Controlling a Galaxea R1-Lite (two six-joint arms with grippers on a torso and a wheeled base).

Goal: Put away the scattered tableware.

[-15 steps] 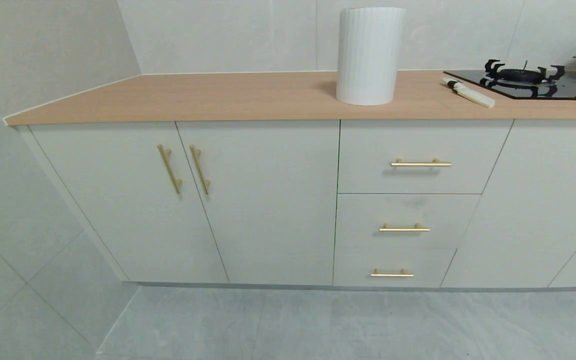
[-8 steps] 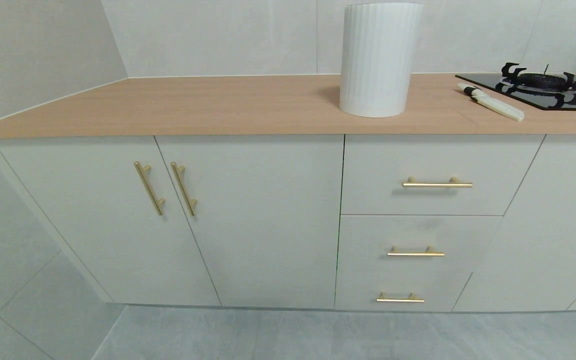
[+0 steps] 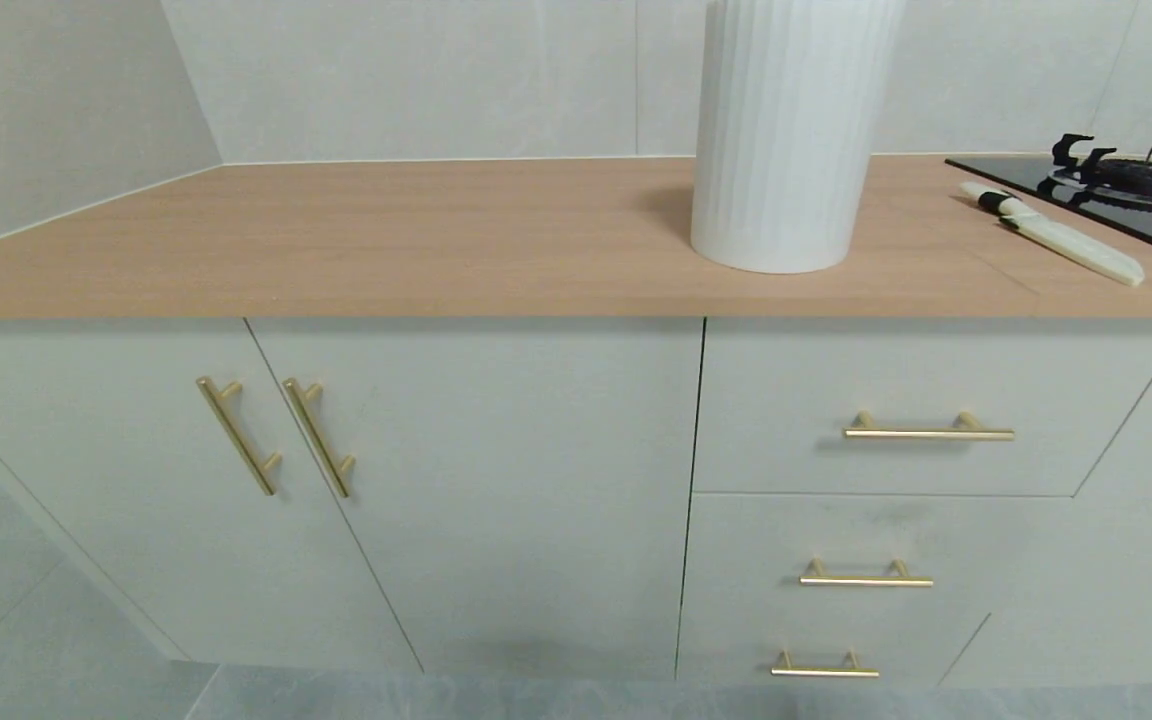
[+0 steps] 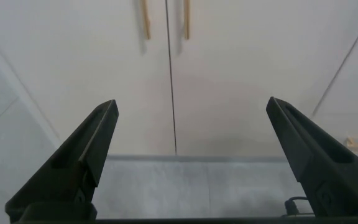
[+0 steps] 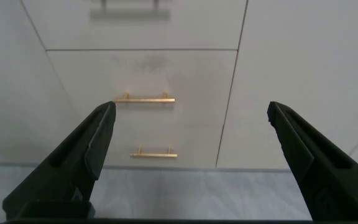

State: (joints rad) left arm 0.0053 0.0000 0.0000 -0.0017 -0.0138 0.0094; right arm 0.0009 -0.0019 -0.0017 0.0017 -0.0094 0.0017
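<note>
Grey tiled walls meet in a corner behind a wooden surface, whose straight front edge overhangs pale cabinet fronts. In the head view a tall white ribbed canister stands close to that edge, above the seam between a door and the drawer stack. The knife lies flat on the surface to the robot's right of the canister and apart from it. It is just beside the rim of the black hob, with its tip near the front edge.

In the left wrist view the left gripper has its fingers spread wide with nothing between them. Straight ahead of them runs the seam of the double doors. Two gold door handles sit higher up, beyond the tips. A strip of grey floor separates the fingers from the cabinet foot.

In the right wrist view the right gripper also has its fingers wide apart, holding nothing. Ahead, between them, are the lower drawer fronts with two gold drawer handles, one above the other, and a vertical panel seam. Floor lies open between the tips and the plinth.
</note>
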